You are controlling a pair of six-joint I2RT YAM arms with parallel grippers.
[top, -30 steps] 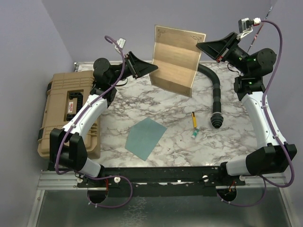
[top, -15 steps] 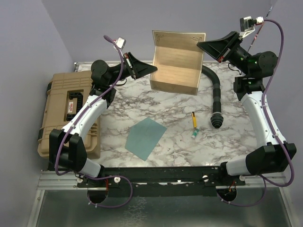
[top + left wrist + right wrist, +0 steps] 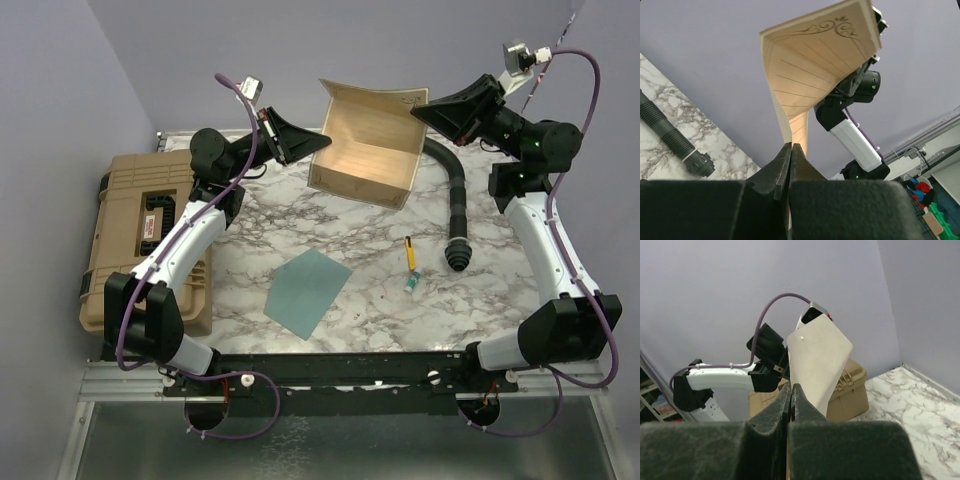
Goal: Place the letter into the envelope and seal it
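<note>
Grips the folded letter aloft over the surface's far edge with left pincer and right pincer, both clamped on it; leaves envelope flat near front edge.

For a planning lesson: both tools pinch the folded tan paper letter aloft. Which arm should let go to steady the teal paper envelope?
Probably the left: the teal paper envelope lies left of centre, nearer that arm, while the right tool can hold the tan paper letter.
</note>
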